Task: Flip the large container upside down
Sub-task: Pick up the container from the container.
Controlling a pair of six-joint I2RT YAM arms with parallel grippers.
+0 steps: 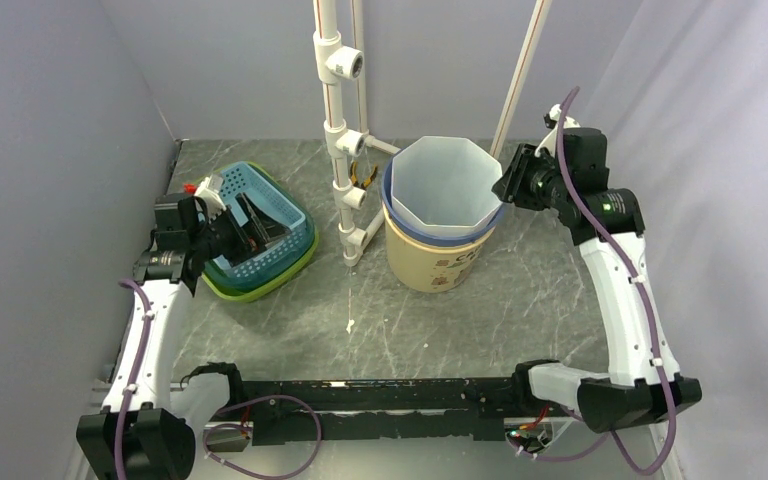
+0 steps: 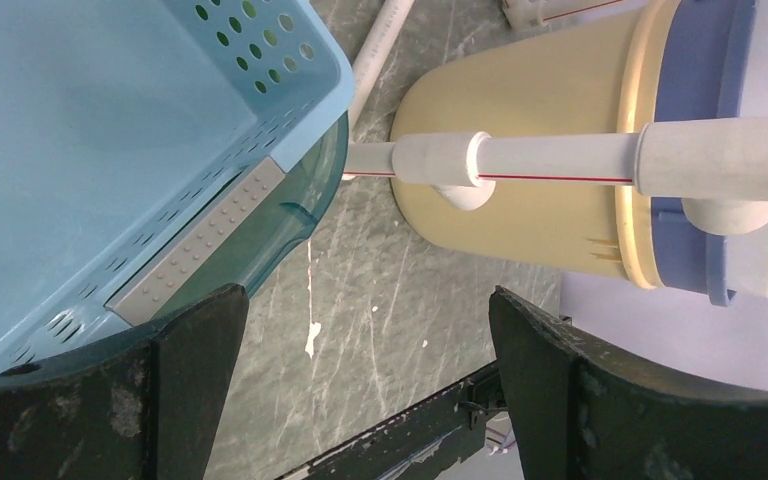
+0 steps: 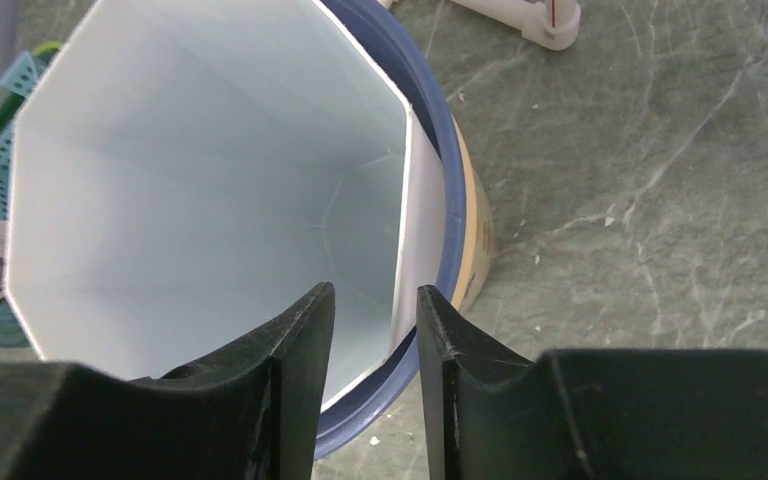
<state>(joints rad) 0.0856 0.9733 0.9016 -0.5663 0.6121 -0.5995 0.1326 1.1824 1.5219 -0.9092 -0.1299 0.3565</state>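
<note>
A white octagonal container [image 1: 445, 185] stands upright, nested in a blue container [image 1: 389, 208], which sits in a tan bucket [image 1: 430, 265] at mid table. My right gripper [image 1: 507, 185] is at the stack's right rim. In the right wrist view the white container [image 3: 190, 180] fills the left. The jaws of my right gripper [image 3: 370, 320] are narrowly open and straddle its wall, one finger inside and one outside over the blue rim [image 3: 450, 230]. My left gripper [image 1: 245, 235] is open and empty over the baskets. In its wrist view the left gripper [image 2: 370, 400] faces the bucket [image 2: 520, 130].
A light blue perforated basket [image 1: 260, 200] sits in a green one [image 1: 260, 285] at the left. A white PVC pipe frame [image 1: 338, 130] stands between baskets and bucket, and its pipe [image 2: 560, 160] crosses in front of the bucket. A slanted white pipe [image 1: 525, 60] leans at the back.
</note>
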